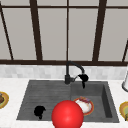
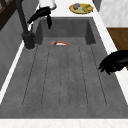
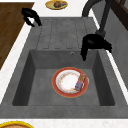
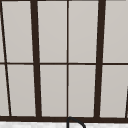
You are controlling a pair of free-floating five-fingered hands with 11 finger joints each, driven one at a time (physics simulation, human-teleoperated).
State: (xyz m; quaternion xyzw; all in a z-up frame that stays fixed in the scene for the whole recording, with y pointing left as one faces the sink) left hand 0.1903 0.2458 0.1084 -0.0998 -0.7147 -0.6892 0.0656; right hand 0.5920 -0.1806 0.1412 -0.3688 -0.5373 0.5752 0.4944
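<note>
Black against the grey basin, the right hand (image 1: pixel 84 78) is hanging just below the faucet (image 1: pixel 71 72) spout, over the deep bowl of the sink (image 1: pixel 107 100). In the right side view this hand (image 3: pixel 96 43) is showing a rounded back with one digit pointing down and the others reaching out sideways, relaxed and holding nothing; the left side view is giving the same drooping shape (image 2: pixel 41 14) beside the faucet (image 2: pixel 25 27) column. Well below it, on the floor of the bowl, a white plate with a red and orange rim (image 3: pixel 70 82) is lying flat, and a small reddish packet (image 3: pixel 80 82) is resting across its right part. The left hand (image 1: pixel 39 111) is hovering over the ribbed drainboard at the sink's front left; from the left side it (image 2: pixel 116 62) is appearing loosely curled around nothing, near the front edge. A large red ball (image 1: pixel 67 115) is sitting at the front, between the left hand and the plate (image 1: pixel 85 105). Yellow plates of food are standing on the counter at either end (image 3: pixel 56 4) (image 2: pixel 81 8), and a dark-framed window (image 4: pixel 67 62) is rising behind.
</note>
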